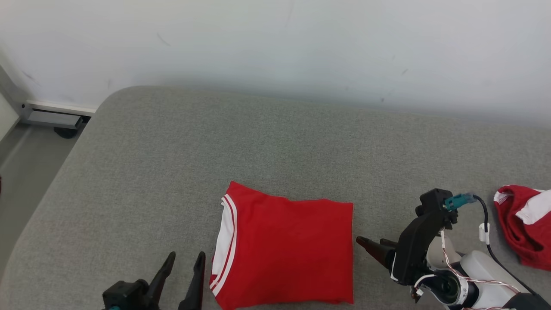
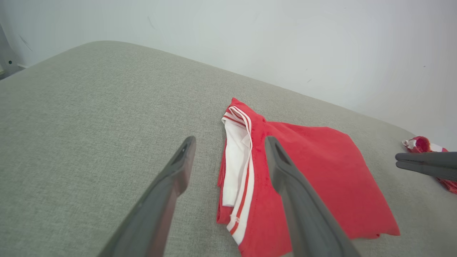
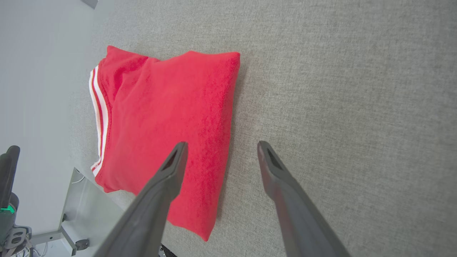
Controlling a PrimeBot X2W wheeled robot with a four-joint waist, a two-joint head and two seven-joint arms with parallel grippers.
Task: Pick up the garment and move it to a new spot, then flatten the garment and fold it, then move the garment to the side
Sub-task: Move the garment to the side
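Observation:
The garment is red with white-striped trim and lies folded into a flat rectangle near the front of the grey cushion. It also appears in the left wrist view and the right wrist view. My left gripper stands open just left of the garment's striped edge, its fingers apart over the cushion. On the other side, my right gripper points left at the garment's right edge, open and empty, a small gap away from the cloth.
A second red and white garment lies crumpled at the far right of the cushion. A white wall runs behind. The cushion's left edge drops to grey floor, where a metal fixture sits.

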